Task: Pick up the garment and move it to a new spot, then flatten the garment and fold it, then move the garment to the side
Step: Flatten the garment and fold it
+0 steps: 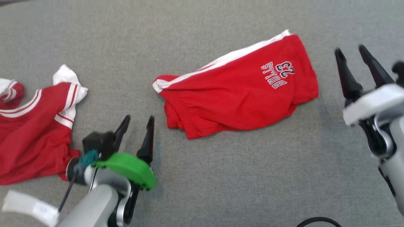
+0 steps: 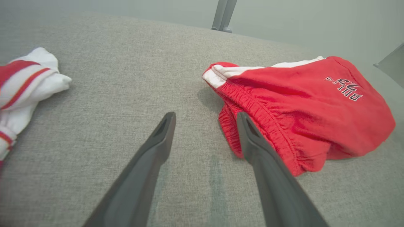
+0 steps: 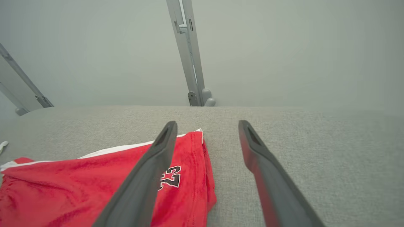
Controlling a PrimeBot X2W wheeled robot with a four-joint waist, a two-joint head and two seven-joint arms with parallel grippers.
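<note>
Two open, empty: left end effector (image 1: 139, 117) lower left, right end effector (image 1: 349, 49) right edge. Red shorts (image 1: 240, 94) rumpled, frame centre on desk (image 1: 221, 176). Prob. flatten step; next: pinch right end with right end effector alone.

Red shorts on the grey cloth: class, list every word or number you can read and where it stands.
"BULLS": red fabric shorts with white side stripe, upside down in head view.
"23": same shorts, beside that word.
White strip at the lower left: too blurred to read.
</note>
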